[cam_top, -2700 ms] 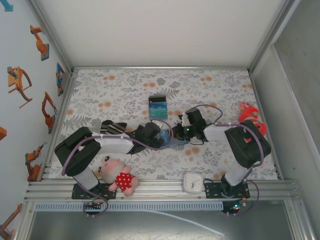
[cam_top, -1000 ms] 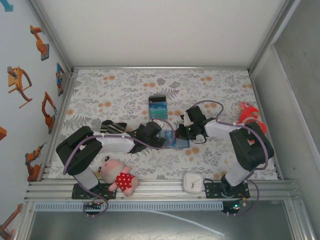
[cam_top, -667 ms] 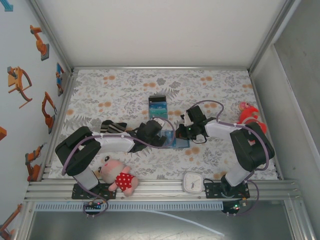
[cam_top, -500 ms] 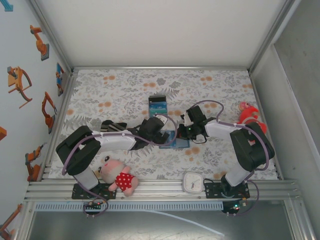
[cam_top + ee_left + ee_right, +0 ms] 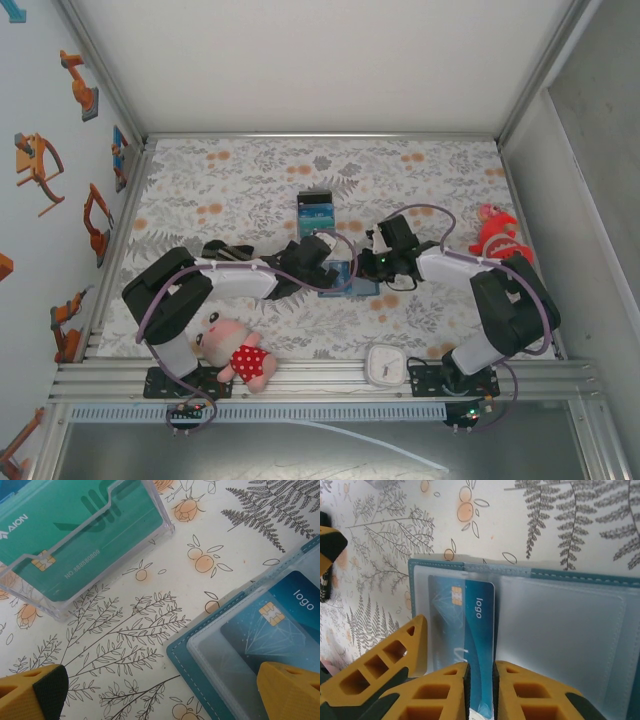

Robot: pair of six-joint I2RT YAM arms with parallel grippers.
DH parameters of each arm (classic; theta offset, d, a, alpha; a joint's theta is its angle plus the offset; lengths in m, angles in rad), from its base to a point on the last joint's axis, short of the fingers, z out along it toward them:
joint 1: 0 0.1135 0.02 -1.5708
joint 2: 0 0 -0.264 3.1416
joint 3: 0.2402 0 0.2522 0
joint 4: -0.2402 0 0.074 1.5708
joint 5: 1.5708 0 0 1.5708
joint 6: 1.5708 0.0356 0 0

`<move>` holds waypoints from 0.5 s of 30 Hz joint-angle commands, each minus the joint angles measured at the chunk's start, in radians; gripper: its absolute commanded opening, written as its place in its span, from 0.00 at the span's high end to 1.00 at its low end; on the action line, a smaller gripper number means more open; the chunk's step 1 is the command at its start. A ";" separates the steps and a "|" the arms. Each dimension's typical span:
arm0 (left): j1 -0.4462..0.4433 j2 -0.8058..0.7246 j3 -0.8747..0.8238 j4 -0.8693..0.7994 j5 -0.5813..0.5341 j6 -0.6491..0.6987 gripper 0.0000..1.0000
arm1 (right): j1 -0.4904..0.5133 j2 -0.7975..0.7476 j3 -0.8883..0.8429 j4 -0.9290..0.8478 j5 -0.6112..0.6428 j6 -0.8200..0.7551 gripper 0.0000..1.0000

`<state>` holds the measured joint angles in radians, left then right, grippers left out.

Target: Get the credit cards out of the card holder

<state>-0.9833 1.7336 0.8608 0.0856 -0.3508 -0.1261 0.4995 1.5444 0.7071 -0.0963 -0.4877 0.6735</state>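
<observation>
One flat steel-blue bifold card holder (image 5: 560, 625) lies open on the floral surface (image 5: 150, 605), one dark blue credit card (image 5: 470, 625) in its sleeve; right gripper (image 5: 480, 690) narrowly parted over that card, left gripper (image 5: 160, 695) wide

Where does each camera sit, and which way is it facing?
Top external: above and behind the robot, looking down on the table; left arm and right arm reach from the bottom edge toward the card holder.
Left wrist: on that wrist, looking down at the clear card stand and card holder corner; left fingers wide apart at the bottom corners.
Right wrist: on that wrist, looking down into the open card holder; right fingers close together at the blue card's end.
Shared: both wrist views show the blue card.
</observation>
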 commanded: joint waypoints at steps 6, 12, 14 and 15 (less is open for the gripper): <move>-0.003 -0.006 -0.050 -0.074 0.006 -0.054 0.03 | -0.006 0.053 -0.044 0.132 -0.070 0.087 0.79; -0.008 -0.002 -0.059 -0.081 0.014 -0.081 0.03 | -0.006 0.095 -0.049 0.175 -0.083 0.102 0.78; -0.009 0.001 -0.059 -0.085 0.014 -0.082 0.03 | -0.006 0.107 -0.050 0.186 -0.089 0.106 0.77; -0.011 0.004 -0.058 -0.087 0.013 -0.083 0.03 | -0.006 0.113 -0.052 0.189 -0.090 0.107 0.77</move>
<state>-0.9836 1.7294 0.8337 0.0891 -0.3485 -0.1970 0.4995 1.6302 0.6693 0.0509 -0.5648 0.7616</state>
